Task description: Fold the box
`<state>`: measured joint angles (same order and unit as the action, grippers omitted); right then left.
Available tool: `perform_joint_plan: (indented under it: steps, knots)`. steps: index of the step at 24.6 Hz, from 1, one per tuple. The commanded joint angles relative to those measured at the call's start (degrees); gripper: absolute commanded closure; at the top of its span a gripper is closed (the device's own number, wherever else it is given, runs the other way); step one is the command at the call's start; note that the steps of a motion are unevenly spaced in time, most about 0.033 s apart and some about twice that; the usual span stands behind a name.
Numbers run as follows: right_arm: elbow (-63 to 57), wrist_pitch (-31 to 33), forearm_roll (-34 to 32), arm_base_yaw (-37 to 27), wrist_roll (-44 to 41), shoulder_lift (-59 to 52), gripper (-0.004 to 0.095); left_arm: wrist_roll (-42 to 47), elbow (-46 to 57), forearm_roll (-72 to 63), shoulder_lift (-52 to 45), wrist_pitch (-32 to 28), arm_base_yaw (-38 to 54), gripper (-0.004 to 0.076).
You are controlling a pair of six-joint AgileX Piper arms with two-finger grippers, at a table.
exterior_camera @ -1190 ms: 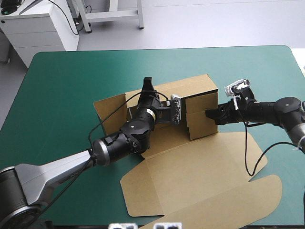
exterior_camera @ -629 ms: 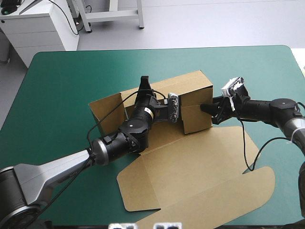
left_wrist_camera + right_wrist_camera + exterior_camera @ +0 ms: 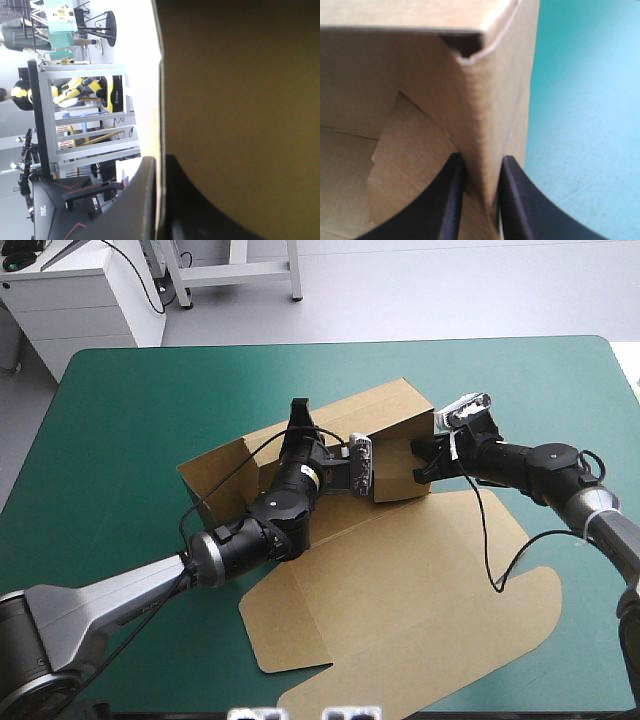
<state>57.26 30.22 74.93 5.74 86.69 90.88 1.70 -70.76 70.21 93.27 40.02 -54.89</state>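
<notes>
The brown box (image 3: pixel 395 410) stands mid-table with its far and side walls raised, and its lid (image 3: pixel 420 600) lies flat toward the table's front edge. My left gripper (image 3: pixel 300 412) reaches in from the near side to the far wall's top edge. In the left wrist view my left gripper (image 3: pixel 161 200) is shut on that board (image 3: pixel 240 100), a thin edge showing between the fingers. My right gripper (image 3: pixel 422 468) is at the box's right end. In the right wrist view my right gripper (image 3: pixel 481 200) is shut on a folded side wall (image 3: pixel 480 115).
The box's left side flap (image 3: pixel 215 475) stands out toward the table's left. The teal-green cover (image 3: pixel 130 410) shows bare on the left, along the far edge and to the right of the box (image 3: pixel 585 100). The lid's rounded tab (image 3: pixel 500 640) lies near the front edge.
The box has slid to the left and turned, its right end swinging toward the far edge. Both grippers moved with it, the left still holding its wall, the right now closed on the side wall. The lid shifted left too.
</notes>
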Motion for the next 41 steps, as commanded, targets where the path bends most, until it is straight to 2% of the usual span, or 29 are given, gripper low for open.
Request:
perform_joint_plan:
  steps: [1, 4, 6, 9, 12, 14, 17, 21, 23, 28, 29, 32, 33, 36, 39, 41]
  knots:
    - [0.5, 5.6, -5.2, 1.8, -0.8, -2.0, 0.0912, -0.3, -1.5, 0.8, -1.9, -5.9, -1.3, 0.0732]
    - [0.5, 6.8, -7.2, 1.8, -3.8, -3.4, 0.0846, -0.3, -1.5, 0.8, -1.9, -5.6, -1.3, 0.0732]
    - [0.5, 5.6, -10.0, 1.7, -7.7, -3.8, 0.0701, -0.3, -1.5, 0.8, -1.9, -5.5, -1.3, 0.0732]
    - [0.5, 6.0, -16.6, 1.7, -11.8, -3.9, 0.0426, -0.3, -1.5, 0.8, -1.9, -5.3, -1.3, 0.0732]
    - [0.5, 10.1, -21.7, 1.7, -12.7, -3.9, 0.0307, -0.3, -1.5, 0.8, -1.9, -5.3, -1.3, 0.0732]
    - [0.5, 12.8, -22.1, 1.7, -12.7, -3.9, 0.031, -0.3, -1.5, 0.8, -1.9, -5.3, -1.3, 0.0732]
    - [0.5, 13.5, -22.1, 1.7, -12.7, -3.9, 0.0314, -0.3, -1.5, 0.8, -1.9, -5.3, -1.3, 0.0732]
    - [0.5, 6.2, -18.0, 1.7, -10.4, -3.4, 0.0315, -0.3, -1.5, 0.8, -1.9, -5.4, -1.3, 0.0732]
    - [0.5, 6.1, -14.0, 1.7, -6.3, -2.5, 0.0315, -0.3, -1.5, 0.8, -1.9, -5.7, -1.3, 0.0732]
    - [0.5, 3.9, 3.1, 1.7, 3.3, 1.4, 0.0315, -0.4, -1.5, 0.7, -1.9, -5.7, -1.3, 0.0732]
    - [0.5, 4.3, 7.3, 1.7, 7.1, 2.3, 0.0318, -0.4, -1.5, 0.7, -1.9, -5.7, -1.3, 0.0732]
    - [0.5, 7.9, 13.0, 1.7, 15.3, 4.0, 0.0332, -0.4, -1.5, 0.7, -1.9, -5.8, -1.3, 0.0732]
    - [0.5, 9.8, 15.2, 1.7, 18.1, 4.6, 0.0353, -0.4, -1.5, 0.7, -1.9, -5.8, -1.3, 0.0732]
    - [0.5, 11.9, 18.2, 1.7, 19.3, 5.2, 0.0442, -0.4, -1.5, 0.7, -1.9, -5.8, -1.3, 0.0732]
    - [0.5, 12.2, 19.0, 1.7, 20.4, 5.3, 0.0555, -0.4, -1.5, 0.7, -1.9, -5.8, -1.3, 0.0732]
    - [0.5, 12.2, 19.0, 1.7, 20.4, 5.3, 0.0572, -0.4, -1.5, 0.7, -1.9, -5.8, -1.3, 0.0732]
